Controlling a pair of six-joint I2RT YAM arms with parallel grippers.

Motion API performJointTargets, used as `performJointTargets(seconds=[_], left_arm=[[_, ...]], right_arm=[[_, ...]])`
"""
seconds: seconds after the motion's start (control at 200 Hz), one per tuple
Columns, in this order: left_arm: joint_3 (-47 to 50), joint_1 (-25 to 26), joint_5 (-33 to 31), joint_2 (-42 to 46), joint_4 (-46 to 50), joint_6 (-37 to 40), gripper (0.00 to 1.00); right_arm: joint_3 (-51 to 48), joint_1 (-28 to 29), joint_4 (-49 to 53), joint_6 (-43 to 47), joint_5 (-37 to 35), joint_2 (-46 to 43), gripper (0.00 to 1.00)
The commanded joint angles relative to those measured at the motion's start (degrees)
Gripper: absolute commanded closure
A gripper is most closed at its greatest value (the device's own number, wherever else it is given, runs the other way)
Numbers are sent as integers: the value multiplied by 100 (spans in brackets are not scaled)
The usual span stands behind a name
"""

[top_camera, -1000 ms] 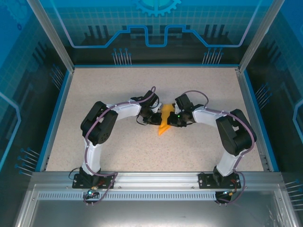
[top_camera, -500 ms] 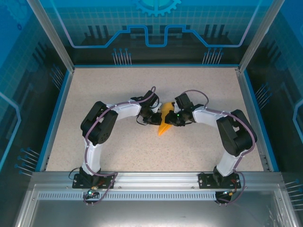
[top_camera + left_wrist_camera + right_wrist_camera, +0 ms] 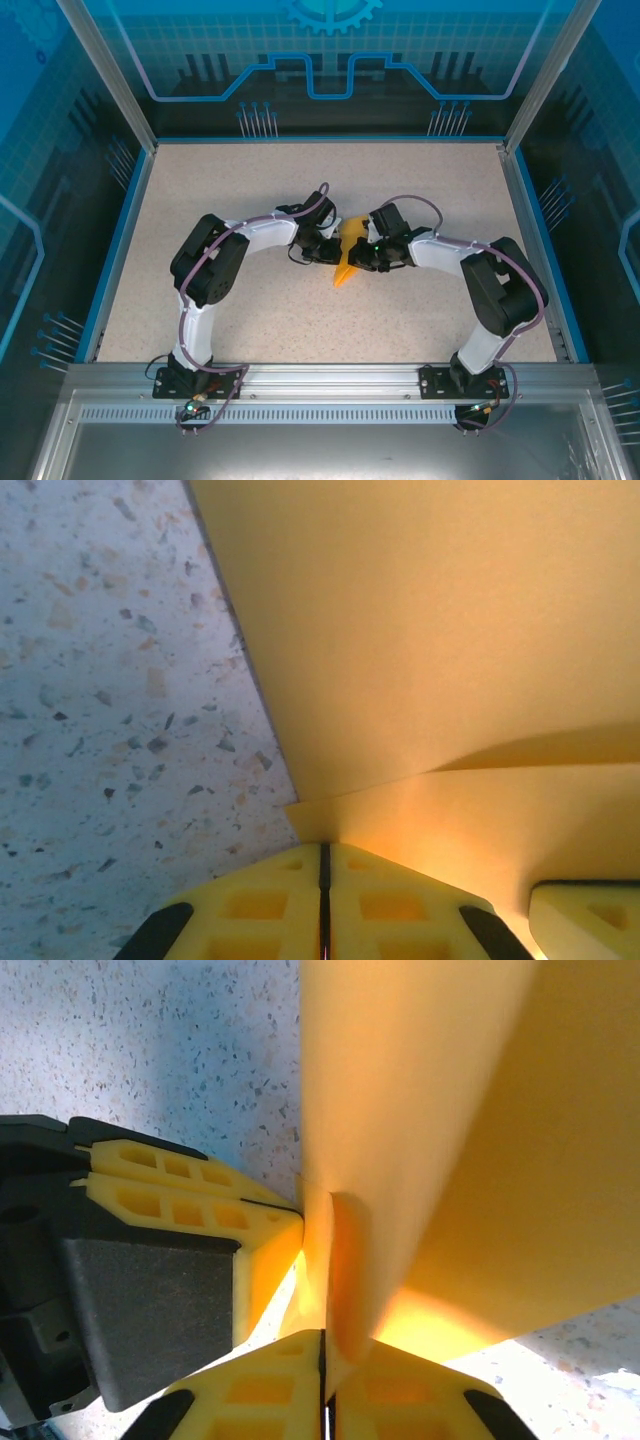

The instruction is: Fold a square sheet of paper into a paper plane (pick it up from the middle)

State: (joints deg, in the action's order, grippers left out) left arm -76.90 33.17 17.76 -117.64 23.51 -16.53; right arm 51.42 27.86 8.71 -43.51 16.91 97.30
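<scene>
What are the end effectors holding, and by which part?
Both the left end effector and right end effector pinch the folded paper at its edge.

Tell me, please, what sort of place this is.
Probably a robotics lab work cell: a speckled table fenced by aluminium posts and blue printed panels, with two robot arms bolted to its near rail, handling folded orange paper.

paper plane (image 3: 344, 271) | partly covered by left arm (image 3: 262, 235), right arm (image 3: 440, 246) | creases too small
</scene>
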Motion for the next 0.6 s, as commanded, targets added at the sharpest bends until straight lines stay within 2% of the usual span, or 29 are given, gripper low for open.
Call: performJointTargets(seconds=[0.0, 0.305, 0.595], left_arm=[[-114, 169, 190, -89, -43, -64, 90], [-163, 166, 360, 405, -19, -212, 84], [126, 344, 404, 711, 58, -245, 87]], right_arm=[[30, 80, 263, 160, -280, 82, 93], [121, 45, 447, 282, -405, 204, 98], [175, -8, 561, 331, -338, 189, 98]])
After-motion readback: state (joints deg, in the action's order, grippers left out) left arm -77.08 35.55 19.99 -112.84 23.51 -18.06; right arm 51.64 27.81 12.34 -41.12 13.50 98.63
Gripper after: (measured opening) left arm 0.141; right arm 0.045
